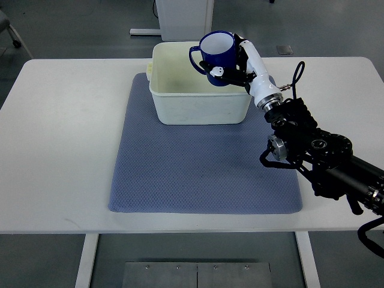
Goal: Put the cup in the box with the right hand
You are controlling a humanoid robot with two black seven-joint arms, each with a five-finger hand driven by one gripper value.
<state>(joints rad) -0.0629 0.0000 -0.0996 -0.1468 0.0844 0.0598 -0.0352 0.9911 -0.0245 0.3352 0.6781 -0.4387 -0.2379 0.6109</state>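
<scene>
A white table (54,150) fills most of the top view, and grey floor is visible beyond its far edge and below its near edge. On the table lies a blue-grey mat (198,174) with a fine woven texture. It covers the middle of the table and reaches from the near side up to the far side, where it passes under the box.

The right arm (324,156) comes in from the right edge, near the lower right corner. It is black with cables and joints, and it stretches diagonally to the far left, over the right part of the mat.

The box (201,108) is a cream-white plastic tub, open on top. It stands on the far part of the mat, in the middle of the table. Its inside looks empty.

The right hand (243,66) is white and black and sits at the end of the arm, at the far right corner of the box. Its fingers are closed around the cup (217,53) and hold it from the right side.

The cup is dark blue with a white inside. It is held upright or a little tilted, with its opening visible from above and its handle pointing left. It is above the far right part of the box, over the rim, and whether it touches the box is not clear.
</scene>
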